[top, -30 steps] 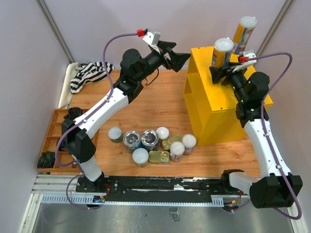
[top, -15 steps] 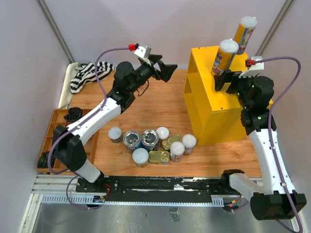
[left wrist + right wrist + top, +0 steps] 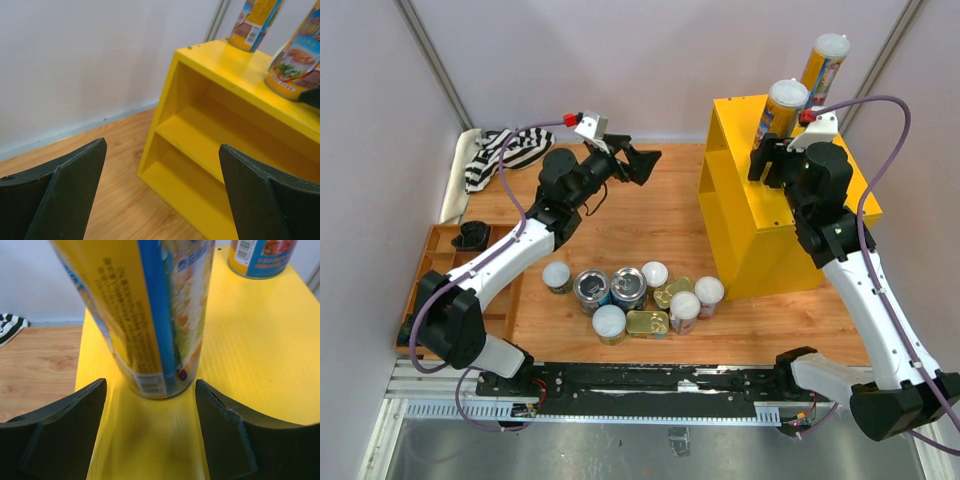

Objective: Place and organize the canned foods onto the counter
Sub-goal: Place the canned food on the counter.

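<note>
Yellow tube [image 3: 150,315] stands on the counter [image 3: 765,240]; the right wrist view shows the right gripper [image 3: 150,385] gaping, not touching it. Left gripper [image 3: 162,145] gapes empty.

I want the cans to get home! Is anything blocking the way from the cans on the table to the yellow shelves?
Nothing visible blocks it. The cans sit on the table right beside the yellow cabinet, and both its shelves look empty. Two tall cans stand on top already.
</note>
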You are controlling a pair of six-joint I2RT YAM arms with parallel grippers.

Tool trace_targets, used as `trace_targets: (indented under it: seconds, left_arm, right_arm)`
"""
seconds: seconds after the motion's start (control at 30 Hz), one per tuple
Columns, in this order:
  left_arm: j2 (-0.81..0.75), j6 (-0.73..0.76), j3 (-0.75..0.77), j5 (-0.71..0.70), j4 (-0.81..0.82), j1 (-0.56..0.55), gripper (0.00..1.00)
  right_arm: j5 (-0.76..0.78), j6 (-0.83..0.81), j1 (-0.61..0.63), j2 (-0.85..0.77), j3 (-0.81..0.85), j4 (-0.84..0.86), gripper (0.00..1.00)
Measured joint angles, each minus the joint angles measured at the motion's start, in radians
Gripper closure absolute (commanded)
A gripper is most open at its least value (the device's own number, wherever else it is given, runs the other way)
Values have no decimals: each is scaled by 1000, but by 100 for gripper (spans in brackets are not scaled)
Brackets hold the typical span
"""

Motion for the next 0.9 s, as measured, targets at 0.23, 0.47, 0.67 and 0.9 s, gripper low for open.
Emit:
trace_targets:
  seconds: [0.23, 0.47, 0.67, 0.9]
  left_arm:
    - [2, -34, -67, 7, 6, 39, 0]
    - [28, -55, -68, 29, 32, 55, 1]
    - [75, -72, -68, 49, 35, 79, 1]
    - [124, -81, -51, 64, 45, 87, 2]
  right_arm:
    - [87, -19, 0, 56, 62, -14, 40]
    - [102, -48, -9, 132, 127, -9, 54]
    - [93, -48, -41, 179, 155, 12, 54]
    - [54, -45, -117, 238, 190, 42, 54]
